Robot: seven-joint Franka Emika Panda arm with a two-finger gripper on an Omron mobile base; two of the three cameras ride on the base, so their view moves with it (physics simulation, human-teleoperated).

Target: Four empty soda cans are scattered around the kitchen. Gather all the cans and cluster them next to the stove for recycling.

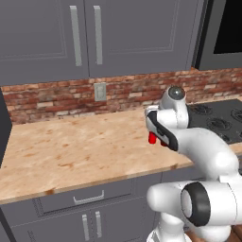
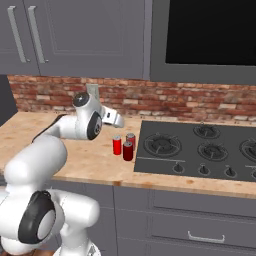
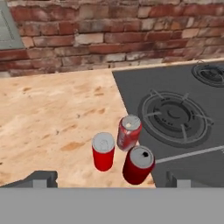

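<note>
Clustering cans by the stove: three in view

Hovering above the worktop point(image 2: 90, 165), the gripper point(image 3: 109, 180) has its jaws spread wide w/ nothing between them; both finger tips sit at the bottom of the hand view, apart from the cans.

Just below and ahead stand three red soda cans: nearest can point(image 3: 138, 164), left can point(image 3: 103, 151), rear can point(image 3: 129, 132). All upright, packed close, possibly touching, right beside the stove's point(image 2: 200, 150) left edge. Nearest one overlaps the cooktop edge in the hand view; can't tell if it's actually on it.


Farther back: brick wall point(image 2: 165, 100) w/ an outlet plate point(image 1: 100, 91).

No brand or writing readable on cans; tops plain silver.
</note>
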